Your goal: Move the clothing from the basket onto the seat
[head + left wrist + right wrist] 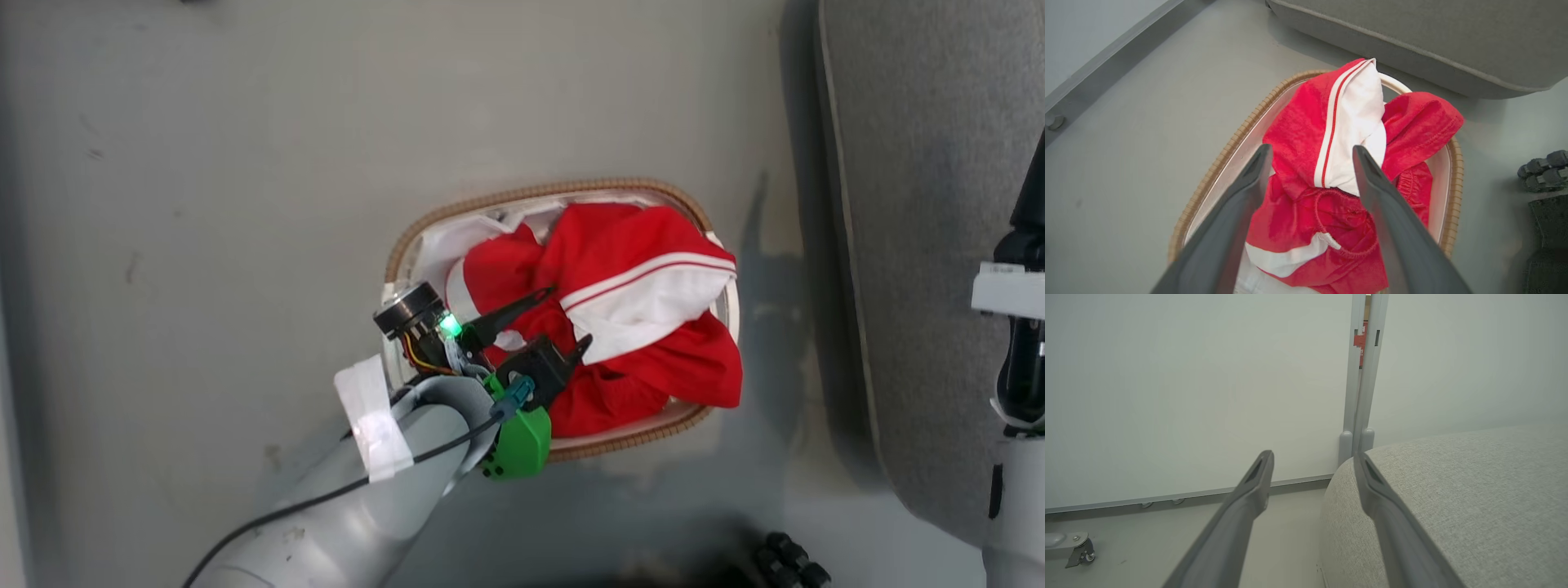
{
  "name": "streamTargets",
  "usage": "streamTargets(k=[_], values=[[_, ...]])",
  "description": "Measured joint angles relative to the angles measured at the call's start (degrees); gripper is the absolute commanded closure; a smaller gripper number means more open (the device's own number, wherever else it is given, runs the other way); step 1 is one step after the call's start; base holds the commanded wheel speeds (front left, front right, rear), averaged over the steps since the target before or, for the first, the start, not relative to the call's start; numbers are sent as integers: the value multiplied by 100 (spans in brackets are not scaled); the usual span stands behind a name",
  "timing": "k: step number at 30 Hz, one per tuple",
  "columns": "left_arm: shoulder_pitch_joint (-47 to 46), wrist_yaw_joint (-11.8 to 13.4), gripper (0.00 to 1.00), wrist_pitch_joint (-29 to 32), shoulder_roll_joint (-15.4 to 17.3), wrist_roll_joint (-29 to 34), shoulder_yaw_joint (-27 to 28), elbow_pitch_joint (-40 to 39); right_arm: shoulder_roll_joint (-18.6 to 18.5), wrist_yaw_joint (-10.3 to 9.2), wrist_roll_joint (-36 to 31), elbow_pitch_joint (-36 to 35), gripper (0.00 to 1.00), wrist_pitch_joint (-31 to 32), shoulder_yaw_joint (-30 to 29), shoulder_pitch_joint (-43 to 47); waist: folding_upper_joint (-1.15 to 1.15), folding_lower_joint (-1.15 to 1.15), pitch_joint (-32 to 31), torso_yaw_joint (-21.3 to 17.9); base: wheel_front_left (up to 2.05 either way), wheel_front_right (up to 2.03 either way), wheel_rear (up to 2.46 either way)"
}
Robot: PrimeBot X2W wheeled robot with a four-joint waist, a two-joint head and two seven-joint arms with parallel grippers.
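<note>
The clothing (620, 269) is a heap of red fabric with a white panel and thin white stripes, filling the basket (490, 200) on the grey floor. My left gripper (571, 313) hangs open over the near left part of the heap, holding nothing. In the left wrist view its fingers (1249, 179) straddle the clothing (1298, 134) inside the basket's woven rim (1229, 151). The grey seat (939, 245) stands to the right of the basket. My right gripper (1312, 457) is open and empty beside the seat's (1474, 498) rounded edge; its dark arm (1024, 245) shows at the right edge.
A white liner sheet (445, 241) shows at the basket's far left. Dark wheels of my base (788, 559) sit just below the basket. Pale wall panels with a post (1361, 396) and a caster foot (1073, 545) stand beyond the seat. Bare floor lies left of the basket.
</note>
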Motion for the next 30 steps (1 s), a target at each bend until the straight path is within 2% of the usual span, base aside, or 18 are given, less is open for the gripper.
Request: streamTargets(k=[6,15,22,30], values=[[-555,-8,0,0,1,-22,-549,862,-2,0,175,-253,0,1,130,-237,0,0,680,-285,0,0,0],[-1032,44,0,0,4,-34,-665,1474,-1,0,326,-339,0,1,177,-335,0,0,1479,-701,0,0,0],[-1148,125,0,0,7,-43,-664,1566,-1,0,402,-310,0,1,197,-375,0,0,1801,-920,0,0,0],[-1189,247,0,0,10,-145,-539,981,0,0,425,-266,0,0,187,-396,0,0,1844,-927,0,0,0]])
